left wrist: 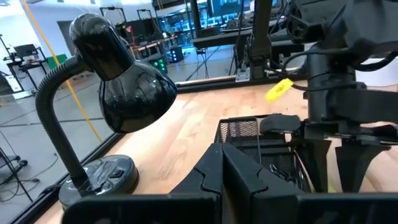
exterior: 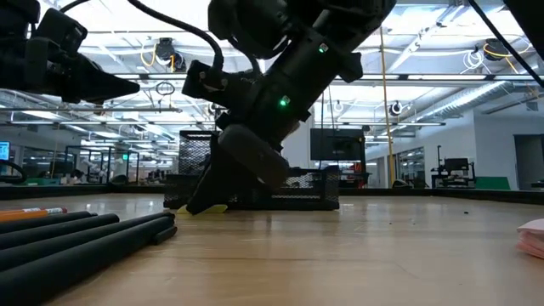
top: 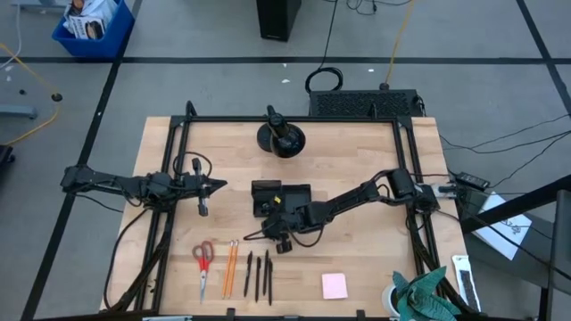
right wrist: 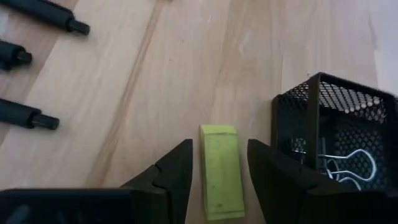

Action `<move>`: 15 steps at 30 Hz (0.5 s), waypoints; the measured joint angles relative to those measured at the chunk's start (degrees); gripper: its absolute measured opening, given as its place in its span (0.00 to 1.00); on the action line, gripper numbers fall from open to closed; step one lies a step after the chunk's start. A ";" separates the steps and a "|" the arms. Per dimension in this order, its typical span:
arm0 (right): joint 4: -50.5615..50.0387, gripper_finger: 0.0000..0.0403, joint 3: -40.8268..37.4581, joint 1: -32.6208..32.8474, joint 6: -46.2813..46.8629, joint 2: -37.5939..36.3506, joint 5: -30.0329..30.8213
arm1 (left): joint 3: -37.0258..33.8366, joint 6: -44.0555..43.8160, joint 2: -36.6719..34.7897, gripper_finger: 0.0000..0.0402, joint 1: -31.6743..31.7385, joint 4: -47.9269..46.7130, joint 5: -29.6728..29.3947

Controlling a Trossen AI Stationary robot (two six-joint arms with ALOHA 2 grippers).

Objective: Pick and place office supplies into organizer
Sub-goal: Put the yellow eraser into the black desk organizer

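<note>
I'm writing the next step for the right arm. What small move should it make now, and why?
Probably close the right end effector on the yellow item. Its fingers stand open on either side of the item, which lies flat on the table just outside the organizer, not yet gripped.
</note>
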 joint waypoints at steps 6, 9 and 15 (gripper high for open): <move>-1.27 0.36 0.02 -1.15 2.70 -0.07 -5.64 | 0.00 0.01 0.00 0.01 0.00 0.02 0.00; -1.88 0.36 0.04 -1.36 3.98 -0.07 -8.15 | 0.00 0.01 0.00 0.01 0.00 0.02 0.02; -2.67 0.36 0.04 -1.38 6.68 -0.07 -11.52 | 0.00 0.01 0.00 0.01 0.00 0.02 0.04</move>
